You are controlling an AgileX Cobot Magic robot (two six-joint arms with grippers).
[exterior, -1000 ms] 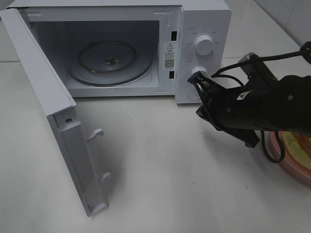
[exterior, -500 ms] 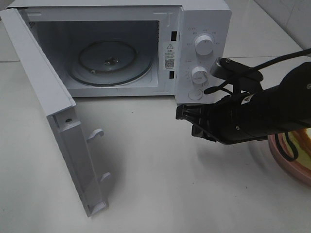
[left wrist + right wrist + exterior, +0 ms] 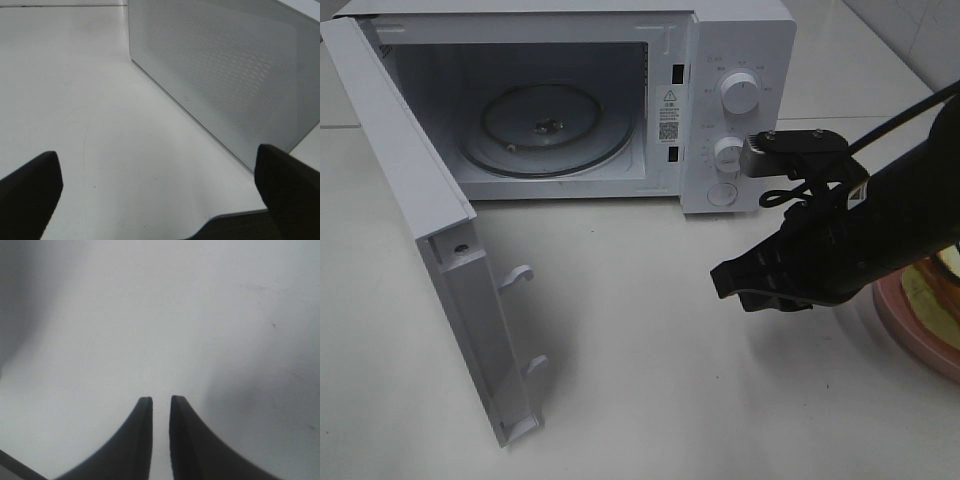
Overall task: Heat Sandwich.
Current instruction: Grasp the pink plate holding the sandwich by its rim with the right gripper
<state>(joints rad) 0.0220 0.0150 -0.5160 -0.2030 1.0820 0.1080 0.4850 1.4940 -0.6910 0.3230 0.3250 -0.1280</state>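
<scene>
The sandwich (image 3: pixel 931 293) lies on a pink plate (image 3: pixel 904 322) at the right edge of the exterior view, mostly hidden behind my right arm; only a pale tan edge shows. My right gripper (image 3: pixel 724 281) hangs over the bare table in front of the microwave's control panel, pointing left, left of the plate. Its fingers (image 3: pixel 140 425) are almost together with nothing between them. My left gripper (image 3: pixel 156 152) is wide open and empty, low over the table beside the microwave door; it is out of the exterior view.
The white microwave (image 3: pixel 740 40) stands at the back with its door (image 3: pixel 430 230) swung open to the left. The glass turntable (image 3: pixel 545 125) inside is bare. Two knobs (image 3: pixel 739 93) (image 3: pixel 727 152) sit on the panel. The door's meshed face (image 3: pixel 225 75) takes up the upper right of the left wrist view.
My right gripper has left the lower knob and drawn back down and to the right over the table, turning to point left. More of the plate now shows.
</scene>
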